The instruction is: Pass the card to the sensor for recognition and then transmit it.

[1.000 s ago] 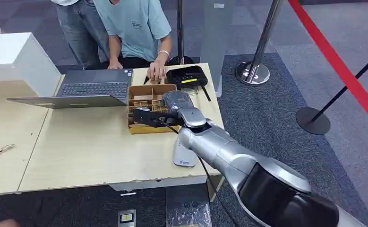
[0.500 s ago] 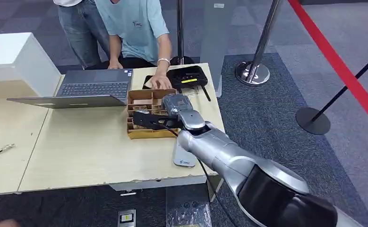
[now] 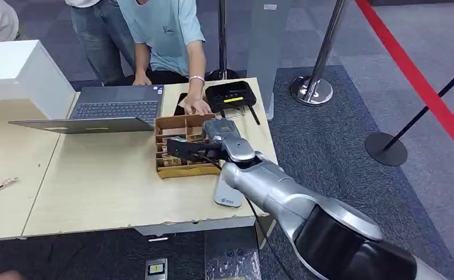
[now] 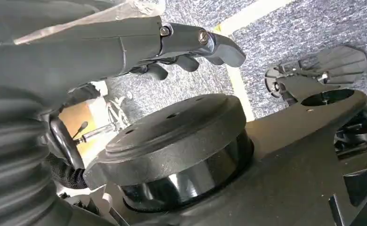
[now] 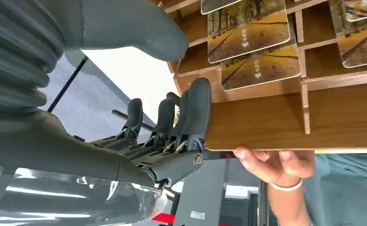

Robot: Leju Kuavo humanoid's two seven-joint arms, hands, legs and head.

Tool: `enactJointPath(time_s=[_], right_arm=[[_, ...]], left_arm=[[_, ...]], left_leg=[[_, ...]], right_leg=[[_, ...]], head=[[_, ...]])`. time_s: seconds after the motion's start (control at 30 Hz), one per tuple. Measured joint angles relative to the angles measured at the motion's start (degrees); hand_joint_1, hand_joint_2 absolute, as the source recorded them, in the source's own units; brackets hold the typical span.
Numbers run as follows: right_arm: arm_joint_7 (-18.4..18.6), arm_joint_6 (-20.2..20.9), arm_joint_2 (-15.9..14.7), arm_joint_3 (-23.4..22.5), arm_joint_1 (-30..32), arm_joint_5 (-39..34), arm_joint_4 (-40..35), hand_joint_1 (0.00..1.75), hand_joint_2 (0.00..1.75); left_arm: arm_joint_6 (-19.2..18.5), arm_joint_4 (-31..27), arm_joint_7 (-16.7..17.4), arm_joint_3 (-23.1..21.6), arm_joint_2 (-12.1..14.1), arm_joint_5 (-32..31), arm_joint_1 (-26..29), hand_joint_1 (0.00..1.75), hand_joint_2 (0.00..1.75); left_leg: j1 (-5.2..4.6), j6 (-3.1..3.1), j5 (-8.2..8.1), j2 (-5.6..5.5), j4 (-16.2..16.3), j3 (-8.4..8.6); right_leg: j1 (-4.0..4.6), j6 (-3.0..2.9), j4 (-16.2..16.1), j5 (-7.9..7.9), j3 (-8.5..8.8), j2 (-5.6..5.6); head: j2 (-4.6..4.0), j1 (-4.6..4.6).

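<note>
Across the pale table [image 3: 96,186], mid-frame, the right hand [image 3: 192,149] is hovering over the wooden card rack [image 3: 178,169], fingers [image 5: 191,117] spread, grasping nothing; cards [image 5: 247,28] are sitting in its slots. Left hand [image 4: 172,42] is hanging, fingers loosely apart.

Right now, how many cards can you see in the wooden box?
5 in the right wrist view: two stacked mid-box, one cut off above, two at the edge. The hand may hide more.

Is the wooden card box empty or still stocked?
Stocked: cards with an autumn-tree print lie in several compartments of the wooden box, beside the right robot hand.
</note>
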Motion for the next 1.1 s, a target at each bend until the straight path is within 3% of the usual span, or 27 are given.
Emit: enactJointPath(time_s=[0.27, 0.37, 0.57, 1.1], right_arm=[[-0.1, 0.0, -0.2, 0.0, 0.9, -0.1, 0.0, 0.98, 1.75], [-0.3, 0.0, -0.2, 0.0, 1.3, -0.1, 0.0, 0.89, 1.75], [-0.9, -0.1, 0.0, 0.0, 2.3, -0.4, 0.0, 0.87, 1.75], [-1.7, -0.1, 1.0, 0.2, 3.6, -0.5, 0.0, 0.98, 1.75]], left_arm=[[0.2, 0.0, -0.6, 0.0, 0.0, 0.0, 0.0, 0.00, 1.75], [0.2, 0.0, -0.6, 0.0, 0.0, 0.0, 0.0, 0.00, 1.75], [0.3, 0.0, -0.5, 0.0, 0.0, 0.1, 0.0, 0.00, 1.75], [0.7, 0.0, -1.0, 0.0, 0.0, 0.0, 0.0, 0.00, 1.75]], left_leg=[[0.00, 0.00, 0.00, 0.00, 0.0, 0.00], [0.00, 0.00, 0.00, 0.00, 0.0, 0.00], [0.00, 0.00, 0.00, 0.00, 0.0, -0.01], [0.00, 0.00, 0.00, 0.00, 0.0, -0.01]], right_leg=[[0.00, 0.00, 0.0, 0.00, 0.00, 0.00], [0.00, 0.00, 0.0, 0.00, 0.00, 0.00], [0.00, 0.00, 0.0, 0.00, 0.00, 0.00], [0.00, 0.00, 0.0, 0.00, 0.00, 0.00]], head=[[0.00, 0.00], [0.00, 0.00], [0.00, 0.00], [0.00, 0.00]])
